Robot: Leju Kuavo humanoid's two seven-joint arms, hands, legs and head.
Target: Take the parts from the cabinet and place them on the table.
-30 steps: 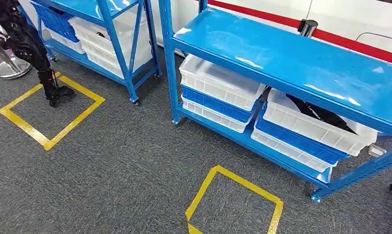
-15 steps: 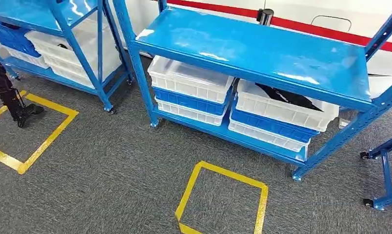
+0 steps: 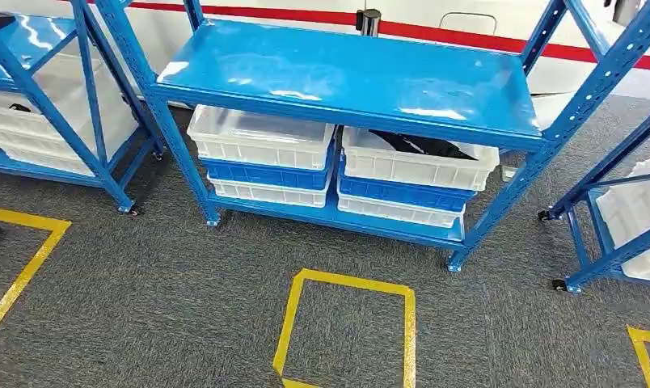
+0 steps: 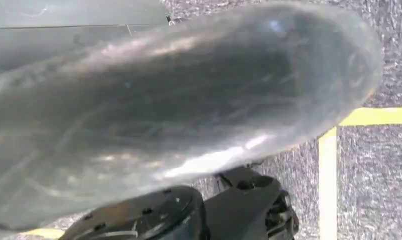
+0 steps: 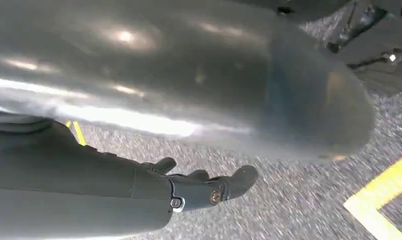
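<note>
The blue cabinet (image 3: 346, 77) stood straight ahead in the head view, a bare top shelf over two stacks of white and blue bins. The parts (image 3: 423, 145) – dark pieces, too small to identify – lay in the top white bin (image 3: 419, 166) on the cabinet's lower right, under the shelf. A yellow floor square (image 3: 346, 331) sat on the carpet just in front of the cabinet.

The right hand (image 5: 209, 187) hung over the carpet, fingers apart, holding nothing. The left hand could not be made out in its wrist view – open or closed, cannot tell.

Risks, as a judgement: stopping off the square would leave the bin out of reach, and the low shelf over the bin could catch a hand reaching in.
</note>
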